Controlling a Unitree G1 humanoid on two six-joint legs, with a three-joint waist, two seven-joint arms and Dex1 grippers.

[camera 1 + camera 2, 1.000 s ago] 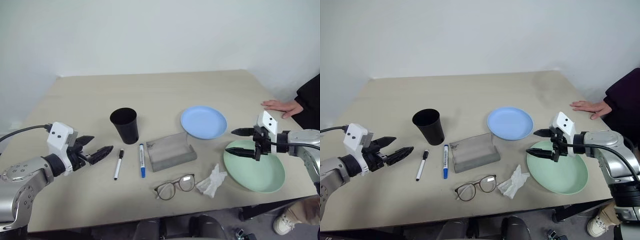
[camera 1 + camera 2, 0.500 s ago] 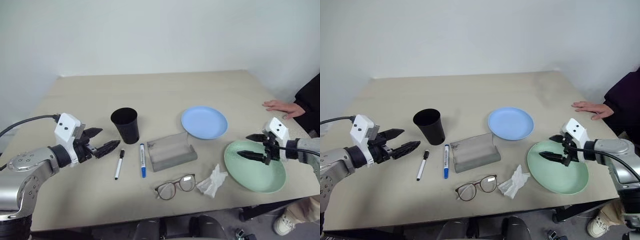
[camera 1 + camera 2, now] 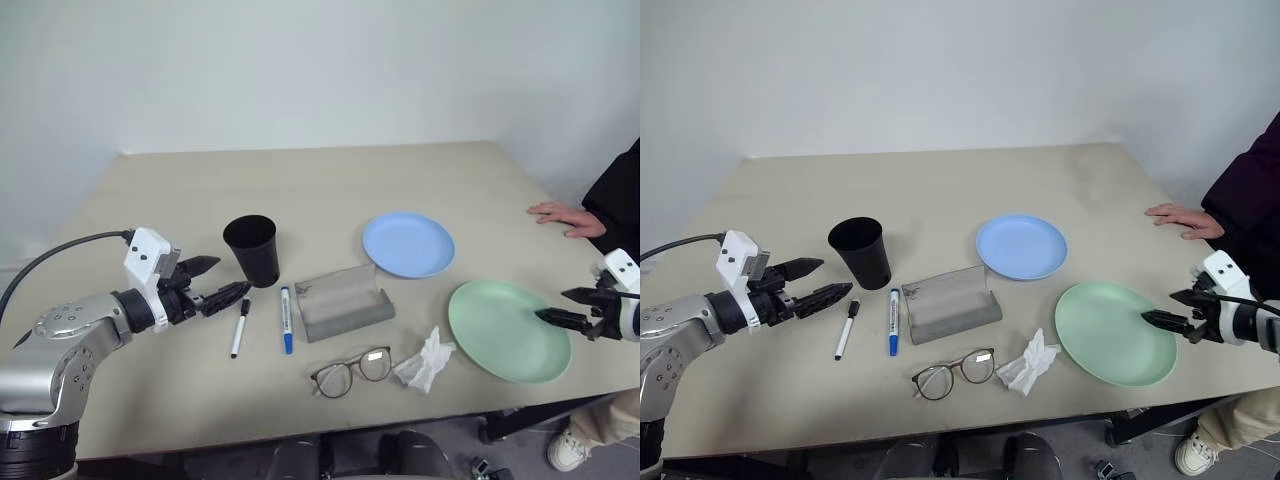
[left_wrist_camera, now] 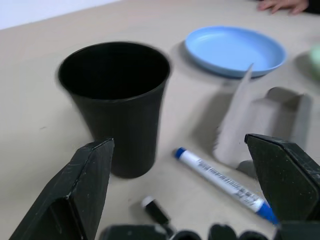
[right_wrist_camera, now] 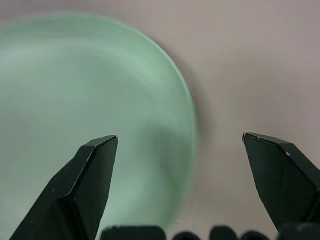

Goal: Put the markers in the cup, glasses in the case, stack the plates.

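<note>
Black cup (image 3: pixel 251 250) upright on beige table (image 3: pixel 330 175), empty as seen in left wrist view. Black-capped marker (image 3: pixel 239 327) and blue-capped marker (image 3: pixel 285 319) flat on table just in front of cup, side by side, apart. Grey case (image 3: pixel 345 301) beside blue-capped marker, lid up, nothing visible inside. Glasses (image 3: pixel 349 372) unfolded on table in front of case; crumpled tissue (image 3: pixel 425 361) next to them. Blue plate (image 3: pixel 408 244) and mint green plate (image 3: pixel 509 329) near each other, not stacked.

Left gripper (image 3: pixel 218 281) spread wide, empty, hovering just beside cup and above cap end of black-capped marker. Right gripper (image 3: pixel 1167 309) likewise spread wide, empty, at outer rim of mint green plate, jaws bracketing rim edge in right wrist view; contact not confirmable. Person's hand (image 3: pixel 560 214) resting flat at far right table edge.

No step of task complete. Judged in hand: approach to first pickups, marker on left, plate on right. Next on left: lower over black-capped marker barrel, close, lift, tip into cup. On right: firm pinch on rim needed before lifting.
</note>
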